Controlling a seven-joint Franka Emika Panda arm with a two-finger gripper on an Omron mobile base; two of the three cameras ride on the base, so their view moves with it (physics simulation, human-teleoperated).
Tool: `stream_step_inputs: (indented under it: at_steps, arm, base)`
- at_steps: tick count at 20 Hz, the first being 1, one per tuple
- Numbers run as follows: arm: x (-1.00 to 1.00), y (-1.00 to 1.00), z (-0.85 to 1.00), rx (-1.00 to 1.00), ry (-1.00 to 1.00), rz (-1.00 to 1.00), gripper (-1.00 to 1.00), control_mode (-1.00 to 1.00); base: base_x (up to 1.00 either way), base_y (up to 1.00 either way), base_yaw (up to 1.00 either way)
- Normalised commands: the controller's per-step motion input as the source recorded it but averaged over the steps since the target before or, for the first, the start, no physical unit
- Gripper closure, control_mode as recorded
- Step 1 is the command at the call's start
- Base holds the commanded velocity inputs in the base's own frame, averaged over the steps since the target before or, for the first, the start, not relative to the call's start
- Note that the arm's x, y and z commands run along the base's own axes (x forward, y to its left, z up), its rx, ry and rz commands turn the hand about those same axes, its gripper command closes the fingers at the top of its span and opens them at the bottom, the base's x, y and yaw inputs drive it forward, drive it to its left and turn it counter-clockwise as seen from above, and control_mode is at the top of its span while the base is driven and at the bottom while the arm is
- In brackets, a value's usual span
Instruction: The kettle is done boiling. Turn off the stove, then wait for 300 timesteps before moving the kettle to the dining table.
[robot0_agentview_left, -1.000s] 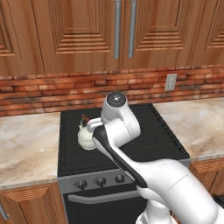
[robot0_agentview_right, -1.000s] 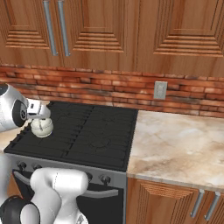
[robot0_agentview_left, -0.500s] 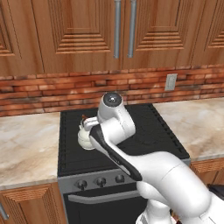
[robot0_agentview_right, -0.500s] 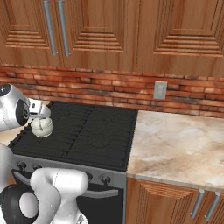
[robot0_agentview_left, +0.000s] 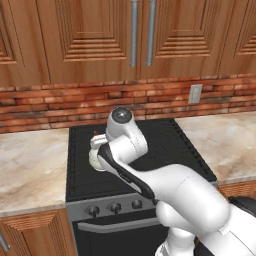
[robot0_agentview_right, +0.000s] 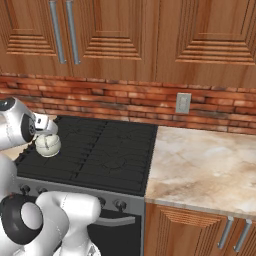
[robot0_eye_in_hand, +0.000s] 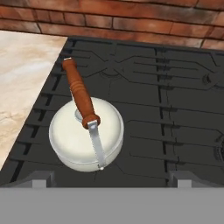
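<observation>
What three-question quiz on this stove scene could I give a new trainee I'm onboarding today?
1. True or false: the kettle sits on the marbled counter.
2. What is between the gripper fingertips? A) the kettle's wooden handle B) nothing C) a knob
3. On which side of the stove does the kettle stand in the right base view?

Key:
1. False; it rests on the stove grates.
2. B; the open fingertips hover apart above the kettle.
3. The left side, beside the robot's arm.
</observation>
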Motion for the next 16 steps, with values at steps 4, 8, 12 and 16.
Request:
stream_step_inputs:
  at_steps: [4, 8, 12, 16]
  arm:
    - [0.19, 0.07, -0.14, 0.01, 0.00, 0.00, -1.00, -1.00]
    - [0.12, 0.07, -0.11, 0.02, 0.00, 0.00, -1.00, -1.00]
    - [0.07, 0.06, -0.12, 0.01, 0.00, 0.00, -1.00, -1.00]
    - [0.04, 0.02, -0.12, 0.01, 0.00, 0.00, -1.00, -1.00]
  base:
    - [0.00, 0.00, 0.00]
    - [0.00, 0.00, 0.00]
    - [0.00, 0.00, 0.00]
    - [0.00, 0.00, 0.00]
